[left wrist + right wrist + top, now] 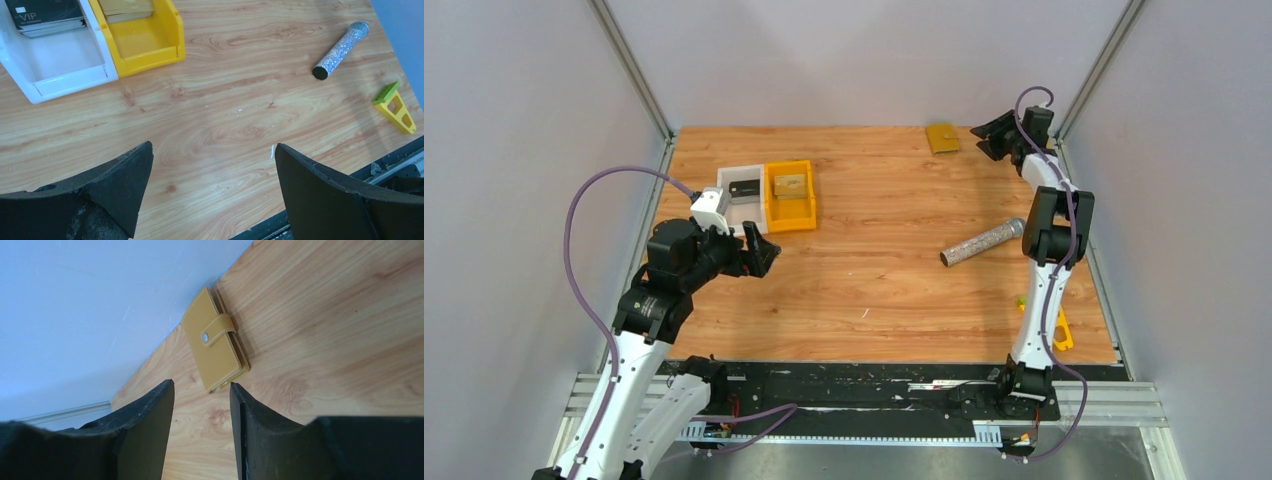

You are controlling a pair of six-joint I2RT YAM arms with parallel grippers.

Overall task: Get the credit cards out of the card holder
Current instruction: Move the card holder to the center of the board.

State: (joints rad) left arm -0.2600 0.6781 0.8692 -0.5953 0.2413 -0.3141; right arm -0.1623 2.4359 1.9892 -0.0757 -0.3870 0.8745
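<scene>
The card holder (942,138) (215,347) is a mustard-tan wallet lying flat against the back wall, folded shut with its snap strap fastened. No credit cards show at it. My right gripper (984,135) (200,385) hovers just right of it. Its fingers stand partly apart with only bare wood between them, their tips close to the holder's near corner. My left gripper (764,255) (212,150) hangs wide open over the table's left side, near the bins, holding nothing.
A white bin (742,212) (70,82) holds a stack of dark cards (45,15). Beside it stands an orange bin (790,218) (150,52). A glittery silver tube (982,243) (341,44) lies mid-right. A yellow wedge tool (1061,330) (395,106) sits at the right edge. Walls enclose three sides.
</scene>
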